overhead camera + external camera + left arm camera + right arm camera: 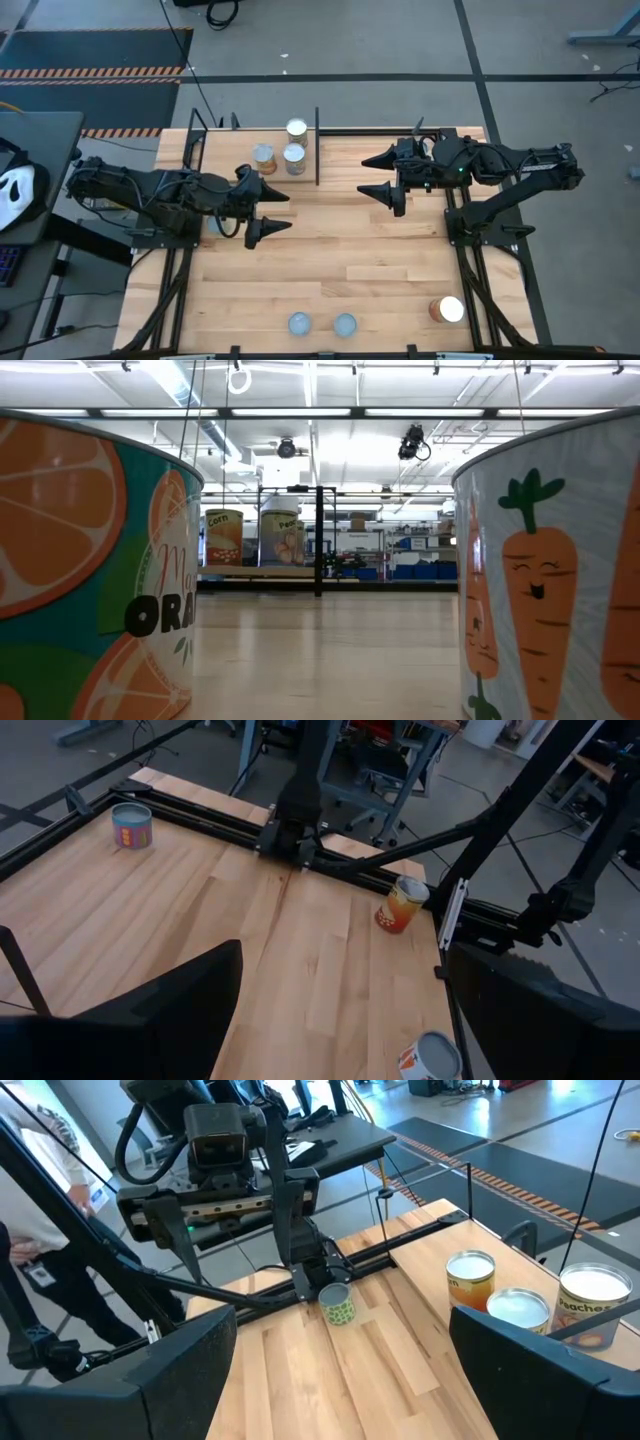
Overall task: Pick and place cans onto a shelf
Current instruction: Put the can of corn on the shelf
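Bench [330,260] centre bare between left gripper [277,211] and right gripper [377,174], both with fingers spread and holding nothing; three cans [294,157] stand on the shelf [300,180] at the far edge, three more along the near edge, two filling the low view.
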